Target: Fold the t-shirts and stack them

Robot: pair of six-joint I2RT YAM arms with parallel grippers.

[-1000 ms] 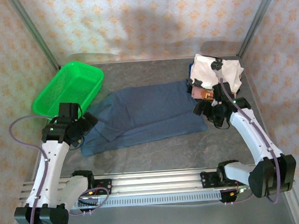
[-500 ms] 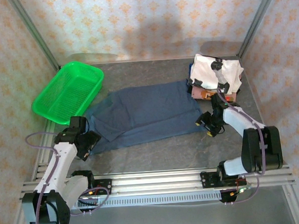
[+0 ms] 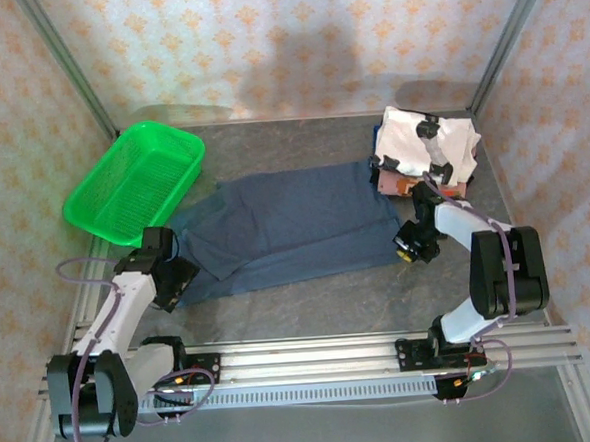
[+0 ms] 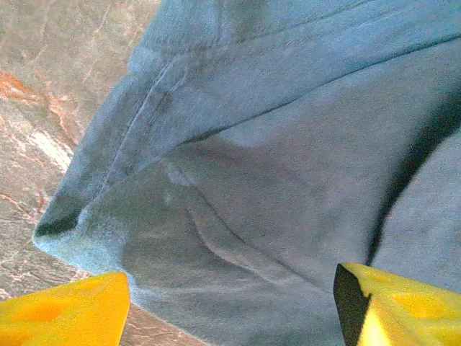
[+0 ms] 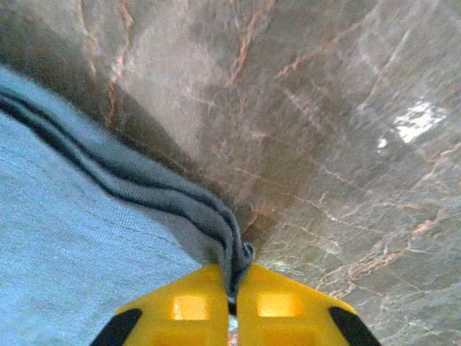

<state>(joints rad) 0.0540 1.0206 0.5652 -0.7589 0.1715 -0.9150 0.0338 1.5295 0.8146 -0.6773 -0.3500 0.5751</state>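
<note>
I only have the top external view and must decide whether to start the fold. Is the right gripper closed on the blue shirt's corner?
Observer: Yes. In the right wrist view, the right gripper is shut on the slate-blue t-shirt, with its layered hem pinched between the yellow fingertips.
Operator: And the left one?
Observer: The left gripper is open. Its fingertips are wide apart over the shirt's corner, with nothing pinched.
Operator: Is the cloth flat there?
Observer: No. A folded flap with a stitched hem lies across that corner, over the layer beneath.
</note>
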